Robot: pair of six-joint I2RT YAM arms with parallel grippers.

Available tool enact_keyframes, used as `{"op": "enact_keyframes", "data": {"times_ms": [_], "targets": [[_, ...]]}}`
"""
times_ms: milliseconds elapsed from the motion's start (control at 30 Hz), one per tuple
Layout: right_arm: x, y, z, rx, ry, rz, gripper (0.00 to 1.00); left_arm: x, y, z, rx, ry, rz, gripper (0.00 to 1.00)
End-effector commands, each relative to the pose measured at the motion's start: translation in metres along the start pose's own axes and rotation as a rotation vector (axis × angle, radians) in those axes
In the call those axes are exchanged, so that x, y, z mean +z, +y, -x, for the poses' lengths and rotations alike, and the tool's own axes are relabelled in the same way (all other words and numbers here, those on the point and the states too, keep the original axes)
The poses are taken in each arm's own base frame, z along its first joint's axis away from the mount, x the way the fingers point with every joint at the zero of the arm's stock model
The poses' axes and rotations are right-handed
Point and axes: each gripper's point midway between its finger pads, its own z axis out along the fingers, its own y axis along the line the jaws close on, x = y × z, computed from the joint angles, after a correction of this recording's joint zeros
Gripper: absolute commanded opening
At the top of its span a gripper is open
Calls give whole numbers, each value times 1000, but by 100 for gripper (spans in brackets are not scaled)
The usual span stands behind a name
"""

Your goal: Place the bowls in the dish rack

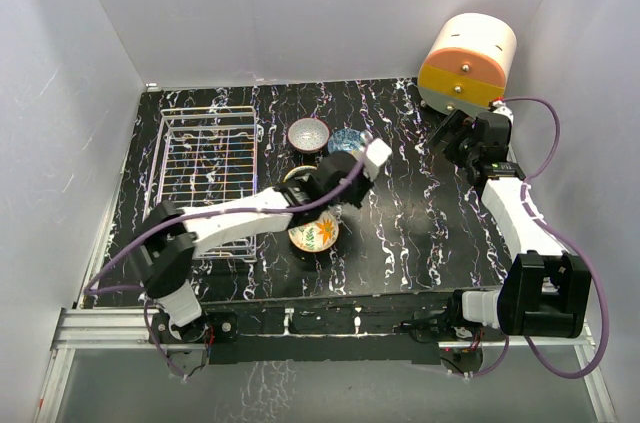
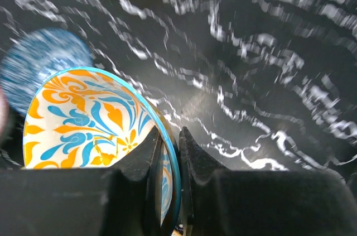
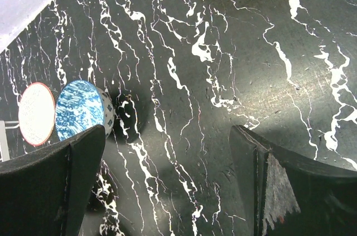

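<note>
My left gripper (image 2: 170, 133) is shut on the rim of a blue-rimmed bowl (image 2: 83, 119) with orange and blue flowers inside, one finger within and one outside. From above that bowl (image 1: 293, 174) is mostly hidden under the left gripper (image 1: 318, 183). An orange floral bowl (image 1: 315, 234) sits just in front of it. A grey bowl (image 1: 308, 133) and a blue bowl (image 1: 347, 139) stand further back; the right wrist view shows them as the blue bowl (image 3: 75, 110) and the grey bowl (image 3: 36, 113). The white wire dish rack (image 1: 205, 178) lies to the left. My right gripper (image 3: 167, 130) hangs open over bare table, at right (image 1: 448, 133).
A big cream, orange and yellow drum (image 1: 465, 63) stands at the back right corner, just behind the right arm. White walls close in the black marbled table (image 1: 400, 223) on three sides. A blurred blue bowl (image 2: 44, 60) shows beyond the held one.
</note>
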Motion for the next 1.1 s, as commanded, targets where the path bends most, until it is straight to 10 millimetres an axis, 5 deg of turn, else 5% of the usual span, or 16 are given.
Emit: {"op": "enact_keyframes", "data": {"times_ms": [0,167,233,400,600,767,1067], "targets": [[-12,8,22,8,-79,22,96,-74,31,106,-127,-302,-5,0],[-14,10,21,9,-76,33,96,-124,47,144,-210,-449,-65,0],[-15,11,20,10,-74,41,95,-146,71,151,-290,-511,-63,0],[-20,17,19,8,-66,73,95,-183,162,128,-532,-628,30,0],[-25,20,17,4,-61,92,95,-232,241,96,-741,-741,124,0],[-27,21,12,8,-48,109,94,-248,283,56,-970,-857,67,0],[-32,23,13,-1,-50,118,94,-233,317,6,-1235,-941,-23,0]]}}
